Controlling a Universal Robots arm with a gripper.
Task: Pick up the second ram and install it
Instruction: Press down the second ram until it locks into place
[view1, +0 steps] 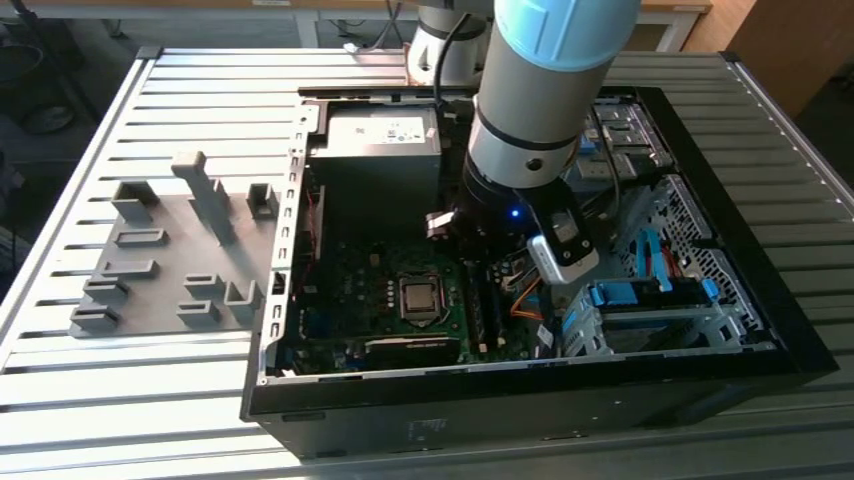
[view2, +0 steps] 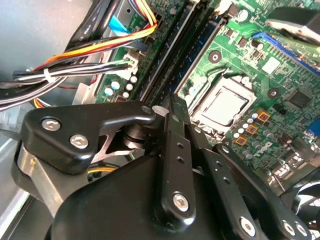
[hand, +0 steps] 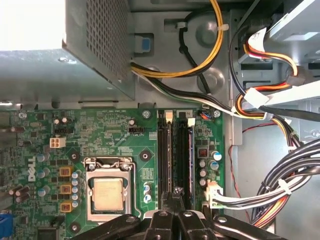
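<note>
Black claw (hand: 176, 197) — blue ram (hand: 190, 155) slotted

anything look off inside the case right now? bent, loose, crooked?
Nothing stands out. The gripper sits low over the RAM slots on the motherboard, beside the CPU socket. The sticks in the slots look straight, and the cable bundle lies to one side, off the board.

open computer case (view1: 747, 330) on slatted table (view1: 80, 400); holder blocks (view1: 174, 260) at exterior view's left; arm (view1: 541, 90) over motherboard (view1: 360, 290)
</note>
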